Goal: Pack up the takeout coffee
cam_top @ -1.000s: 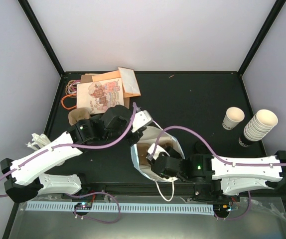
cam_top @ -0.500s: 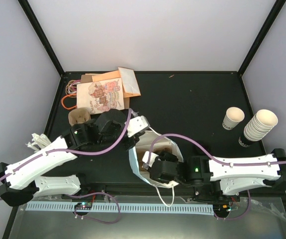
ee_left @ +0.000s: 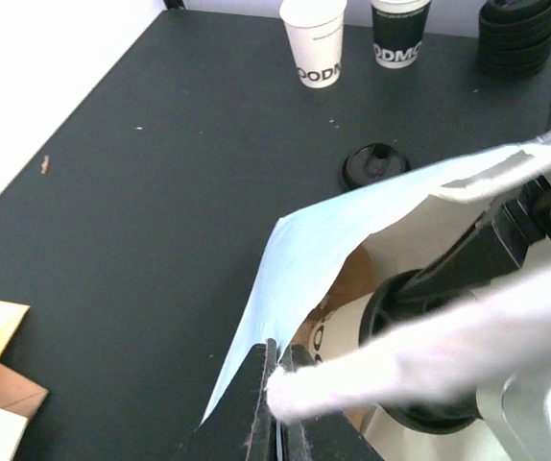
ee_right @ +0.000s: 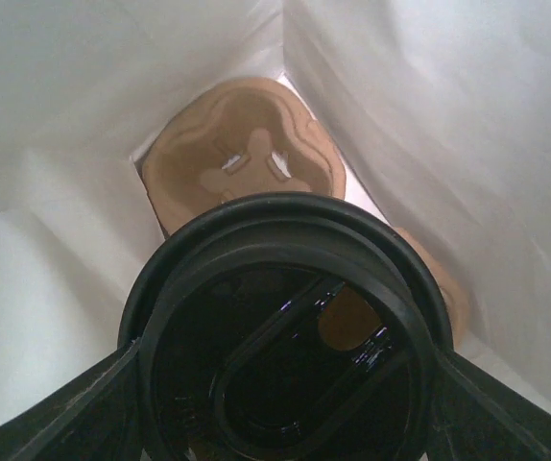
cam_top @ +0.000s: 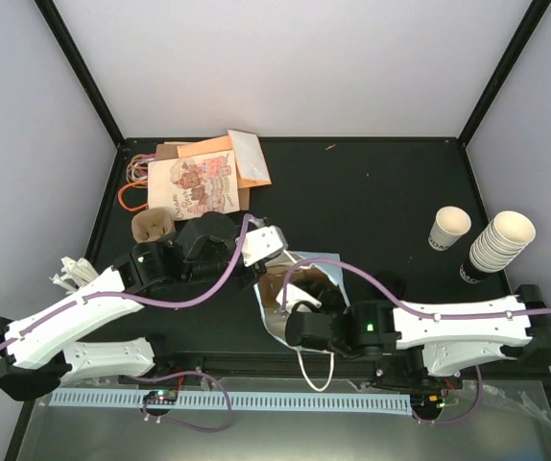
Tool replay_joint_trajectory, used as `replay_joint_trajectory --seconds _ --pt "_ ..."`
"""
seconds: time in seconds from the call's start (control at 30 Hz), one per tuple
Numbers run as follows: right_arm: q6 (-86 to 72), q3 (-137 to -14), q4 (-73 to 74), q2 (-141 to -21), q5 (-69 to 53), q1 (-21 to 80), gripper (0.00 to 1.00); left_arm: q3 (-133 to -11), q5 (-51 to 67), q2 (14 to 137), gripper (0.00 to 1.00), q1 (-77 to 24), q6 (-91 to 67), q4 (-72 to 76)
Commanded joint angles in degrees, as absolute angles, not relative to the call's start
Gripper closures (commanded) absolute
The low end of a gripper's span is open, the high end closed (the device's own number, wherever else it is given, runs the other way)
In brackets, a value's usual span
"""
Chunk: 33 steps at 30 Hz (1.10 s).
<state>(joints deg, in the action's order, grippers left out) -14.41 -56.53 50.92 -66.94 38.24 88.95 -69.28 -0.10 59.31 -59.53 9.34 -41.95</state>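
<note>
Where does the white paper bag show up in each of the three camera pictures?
Top external: the white paper bag lies front centre, between the arms.
Left wrist: the bag crosses the middle, its edge pinched by the left gripper.
Right wrist: the bag's walls fill the picture around the takeout coffee.
Shared landmark: the brown carrier at the bag's bottom.
</note>
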Motion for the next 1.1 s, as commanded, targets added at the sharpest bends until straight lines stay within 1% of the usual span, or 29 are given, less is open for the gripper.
replay_joint_trajectory --seconds 0.0,0.17,0.33,0.57,0.7,0.83,0.93,1.07 --pt "-12.3 -55.6 46.0 -71.0 41.7 89.2 0.72 -70.0 -5.8 58.2 0.98 -60.2 13.6 -38.1" --pt "-6.7 -52.4 32.2 -72.8 44.7 89.8 0.72 -65.3 -5.9 55.8 0.98 -61.3 19.4 -32.1" --pt "1.2 -46.3 19.2 -71.2 46.8 89.8 0.70 -60.8 -0.9 53.1 0.98 -61.4 22.2 -30.8" --pt "9.9 -40.3 11.0 -71.0 49.1 89.7 0.69 -58.7 2.7 51.5 0.98 -61.4 20.7 -30.3" --pt "13.0 -39.0 9.4 -69.5 49.9 89.5 0.69 -59.0 4.9 52.2 0.98 -61.4 20.8 -31.2" --pt "15.9 -38.9 11.2 -66.9 49.8 89.4 0.69 -60.5 5.7 53.6 0.98 -61.4 21.2 -33.8" --pt "16.2 -40.7 15.4 -65.1 51.0 88.9 0.69 -61.7 5.4 54.7 0.98 -61.4 20.9 -35.5" --pt "16.6 -44.0 24.1 -64.4 49.2 88.4 0.70 -62.4 4.8 55.6 0.98 -61.4 20.9 -36.5"
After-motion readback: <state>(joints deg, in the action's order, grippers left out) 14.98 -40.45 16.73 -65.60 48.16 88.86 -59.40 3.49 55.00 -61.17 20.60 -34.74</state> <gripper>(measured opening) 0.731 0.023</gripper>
